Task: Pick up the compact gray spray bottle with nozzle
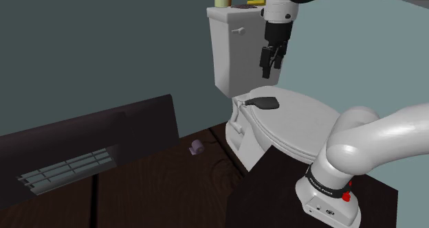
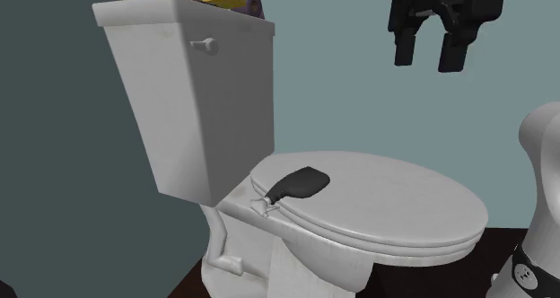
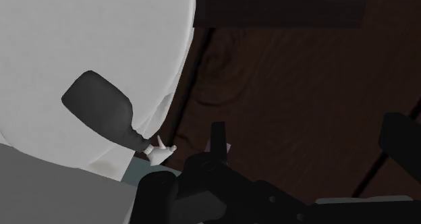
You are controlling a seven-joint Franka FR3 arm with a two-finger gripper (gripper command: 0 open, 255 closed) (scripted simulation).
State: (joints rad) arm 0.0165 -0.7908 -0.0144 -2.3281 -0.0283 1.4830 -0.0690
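The closed white toilet lid (image 2: pixel 395 206) carries a dark gray spray bottle (image 2: pixel 301 183), which lies on its side near the lid's back edge. On the dark wooden floor (image 1: pixel 158 192) lies a small purple object (image 1: pixel 197 148).

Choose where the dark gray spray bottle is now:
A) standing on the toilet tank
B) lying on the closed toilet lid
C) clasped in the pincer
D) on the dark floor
B: the spray bottle lies on its side on the toilet lid, and the open pincer hangs above it, touching nothing.
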